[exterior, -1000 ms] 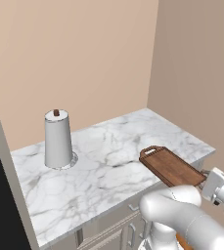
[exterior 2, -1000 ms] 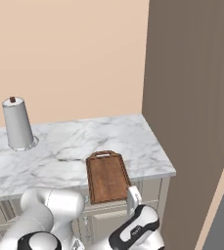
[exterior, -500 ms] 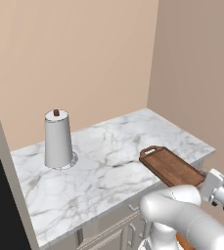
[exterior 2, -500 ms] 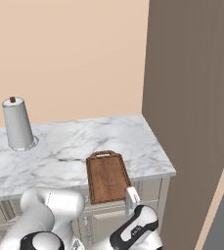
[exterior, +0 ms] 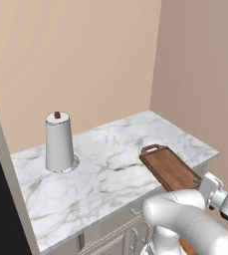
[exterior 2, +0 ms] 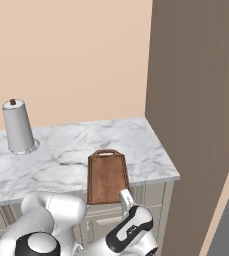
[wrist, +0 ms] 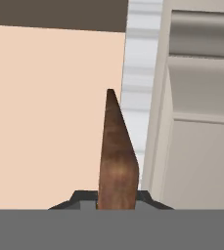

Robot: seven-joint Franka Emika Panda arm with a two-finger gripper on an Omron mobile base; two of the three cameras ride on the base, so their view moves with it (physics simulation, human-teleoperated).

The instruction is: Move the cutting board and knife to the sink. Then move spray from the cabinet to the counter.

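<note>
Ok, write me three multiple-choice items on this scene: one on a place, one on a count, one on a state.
1. Where is the cutting board?
A. Near the counter's front edge, overhanging it
B. Against the back wall
C. In a sink

2. How many paper-towel rolls stand on the counter?
A. None
B. One
C. Two

3. How does the paper-towel roll stand?
A. On its side
B. Leaning on the wall
C. Upright

Answers: 1 A, the board's near end passes the counter's front edge in the right base view. 2 B, a single roll shows in both base views. 3 C, it stands straight on its base, clear of the wall.
</note>
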